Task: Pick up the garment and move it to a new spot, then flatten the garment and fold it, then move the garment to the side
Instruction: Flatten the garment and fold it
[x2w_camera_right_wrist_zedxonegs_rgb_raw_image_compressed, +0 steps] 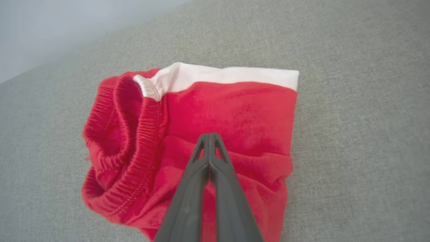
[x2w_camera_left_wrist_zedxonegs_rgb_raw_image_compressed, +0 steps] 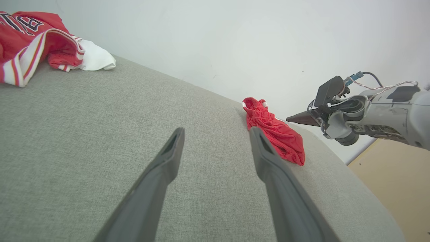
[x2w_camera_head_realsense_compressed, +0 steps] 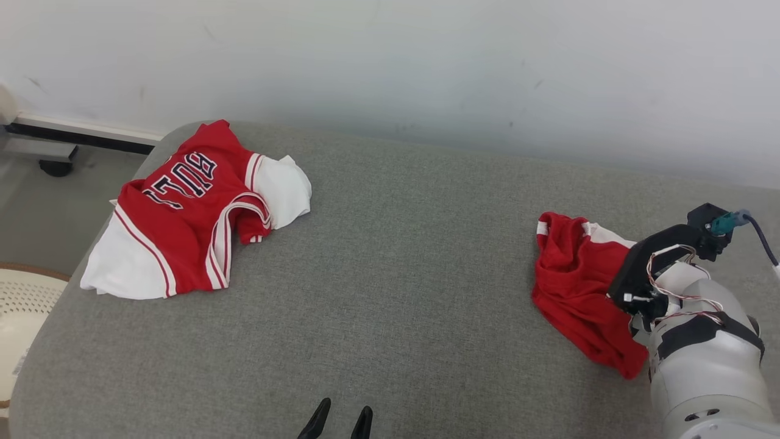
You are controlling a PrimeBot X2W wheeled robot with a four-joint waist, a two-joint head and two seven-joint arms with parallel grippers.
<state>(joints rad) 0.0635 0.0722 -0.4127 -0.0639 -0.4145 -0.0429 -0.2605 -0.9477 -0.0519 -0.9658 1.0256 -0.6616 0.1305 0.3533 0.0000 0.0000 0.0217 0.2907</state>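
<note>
The shorts (x2w_camera_right_wrist_zedxonegs_rgb_raw_image_compressed: 235, 111) lie just below my right hand (x2w_camera_right_wrist_zedxonegs_rgb_raw_image_compressed: 210, 135), which is closed tight, while my left hand (x2w_camera_head_realsense_compressed: 344, 408), spread open, sits well off from them.

The right claw (x2w_camera_right_wrist_zedxonegs_rgb_raw_image_compressed: 210, 135) is dark, its forearm (x2w_camera_head_realsense_compressed: 710, 372) pale grey.

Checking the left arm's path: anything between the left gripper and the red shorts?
Nothing: only bare grey cushion between left gripper and red shorts, seen in the left wrist and head views.
</note>
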